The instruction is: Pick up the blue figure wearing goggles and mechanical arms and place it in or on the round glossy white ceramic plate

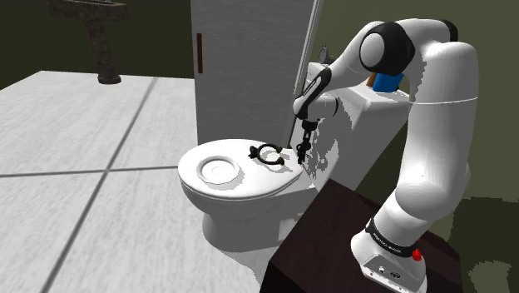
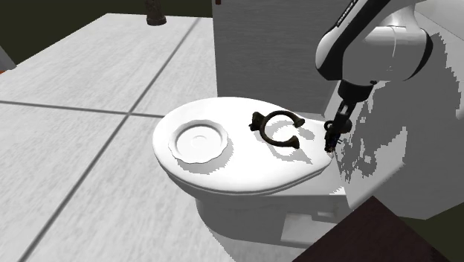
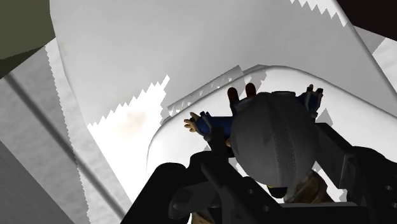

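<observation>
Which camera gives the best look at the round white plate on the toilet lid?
The second exterior view: the round glossy white plate lies close, rim and centre clear. The shoulder view shows it farther off.

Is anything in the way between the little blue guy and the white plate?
Yes. A dark open ring lies on the toilet lid, between the plate and the gripper, where the blue figure is. Lifting the figure over the ring would probably avoid a bump.
</observation>
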